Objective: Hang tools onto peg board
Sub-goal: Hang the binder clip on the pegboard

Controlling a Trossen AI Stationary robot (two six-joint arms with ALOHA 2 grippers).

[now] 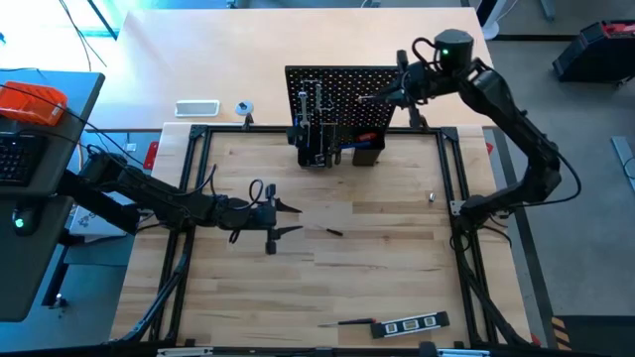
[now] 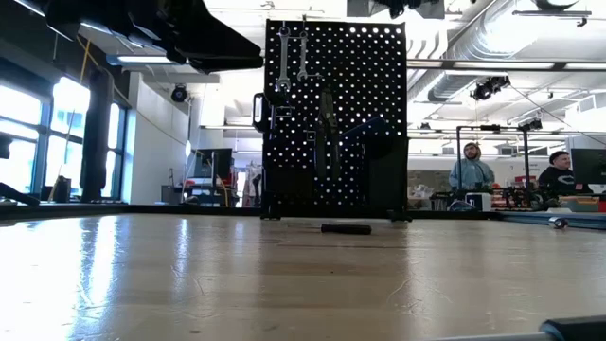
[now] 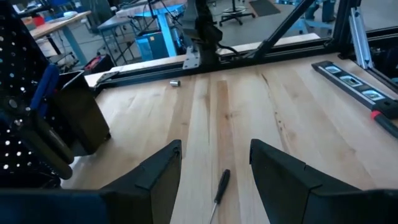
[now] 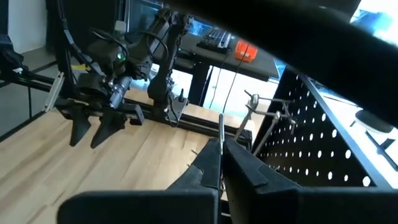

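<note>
The peg board [image 1: 342,94] stands upright at the table's far edge, with two silver wrenches [image 2: 292,55] hanging on its upper left. My right gripper [image 1: 389,96] is high up beside the board's front face [image 4: 311,143], shut on a thin silver tool [image 4: 220,127]. My left gripper [image 1: 296,219] hovers part open and well above mid-table. A small dark screwdriver [image 3: 219,190] lies flat on the wood just beyond its fingertips, touching neither finger. A black level [image 1: 410,324] lies near the front edge. My right gripper pinches the thin silver tool [image 4: 220,142] between its two fingers. The fingers come roughly level from the table's right side. The tool runs on past the fingertips along their line, and its free end [image 1: 361,98] is in the air in front of the board. It is lifted well clear of the table.
Black holder boxes [image 1: 322,147] with tools stand at the board's foot. A small silver socket [image 1: 431,196] lies at the right. Another screwdriver [image 1: 347,322] lies by the level. People [image 2: 471,166] stand in the room beyond. Bare wood spreads across mid-table.
</note>
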